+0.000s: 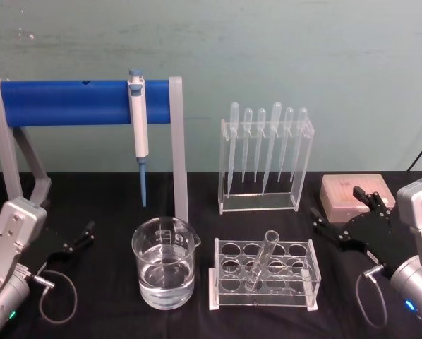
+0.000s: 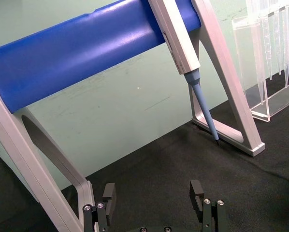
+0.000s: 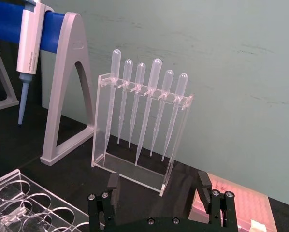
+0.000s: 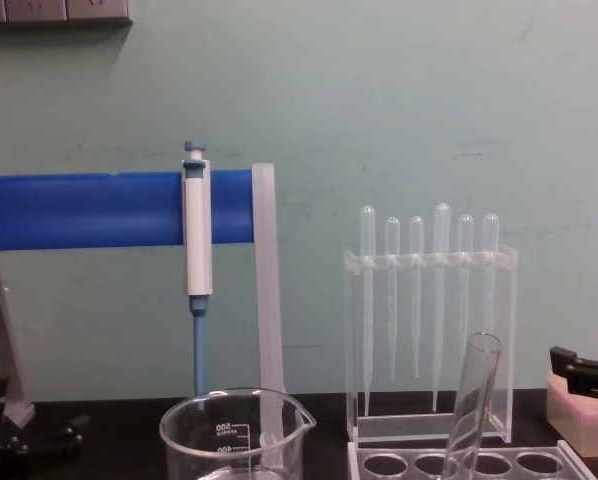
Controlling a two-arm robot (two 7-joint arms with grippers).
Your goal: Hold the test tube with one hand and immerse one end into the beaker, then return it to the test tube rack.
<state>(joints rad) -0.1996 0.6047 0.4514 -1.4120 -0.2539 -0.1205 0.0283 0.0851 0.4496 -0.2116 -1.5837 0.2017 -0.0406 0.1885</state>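
Observation:
The test tube [image 1: 262, 260] leans tilted in a clear rack [image 1: 218, 291] at the middle front of the black table, its open rim up; the chest view shows the tube [image 4: 473, 400] rising out of the rack. The beaker [image 1: 164, 263], partly filled with clear liquid, stands just left of the rack, with its rim low in the chest view [image 4: 237, 432]. My right gripper [image 1: 338, 205] hovers open right of the rack, holding nothing, and looks empty from its wrist [image 3: 159, 181]. My left gripper [image 1: 73, 236] rests open at the far left, empty [image 2: 153, 193].
A grey stand with a blue bar [image 1: 77, 102] holds a white pipettor [image 1: 138, 127] behind the beaker. A clear rack of plastic pipettes [image 1: 266, 159] stands behind the tube rack. A pink tip box [image 1: 352, 191] sits at back right, close to my right gripper.

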